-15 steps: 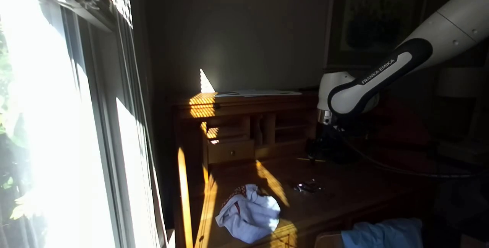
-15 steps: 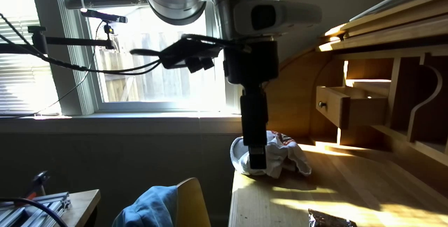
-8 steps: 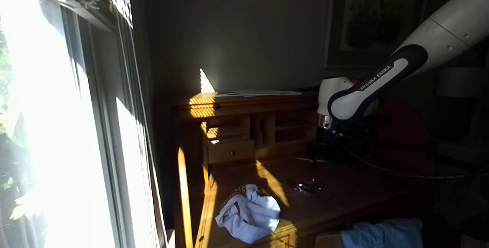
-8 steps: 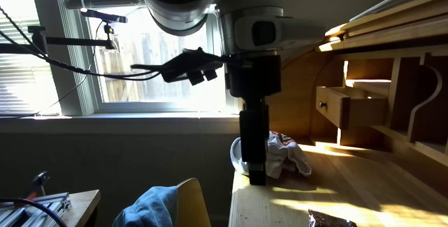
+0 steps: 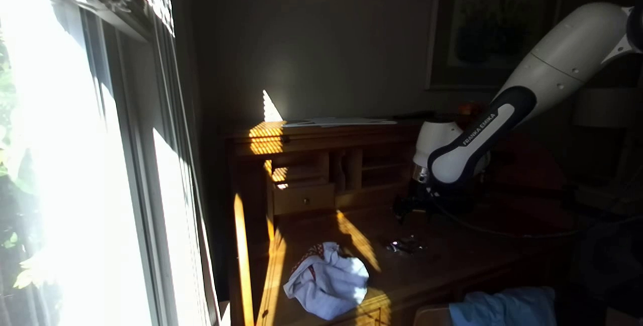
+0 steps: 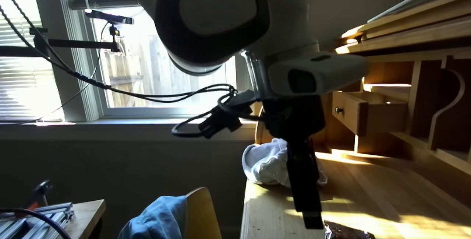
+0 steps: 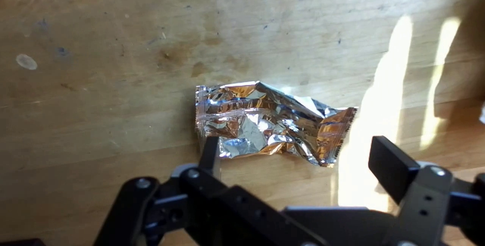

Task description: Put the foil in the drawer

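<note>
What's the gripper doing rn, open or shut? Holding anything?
Gripper: open, jaws well apart, holding nothing; the foil packet lies ungripped on the desk.

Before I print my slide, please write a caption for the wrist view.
Open gripper near a crumpled foil packet on a sun-streaked wooden desk.

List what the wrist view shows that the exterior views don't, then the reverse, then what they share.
Only in the wrist view: the pale oval mark and the brown stains on the desktop.
Only in both exterior views: the drawer, the window and the blue cloth over the chair.
Shared: the foil packet, far clearer in the wrist view, the desktop and the gripper.
</note>
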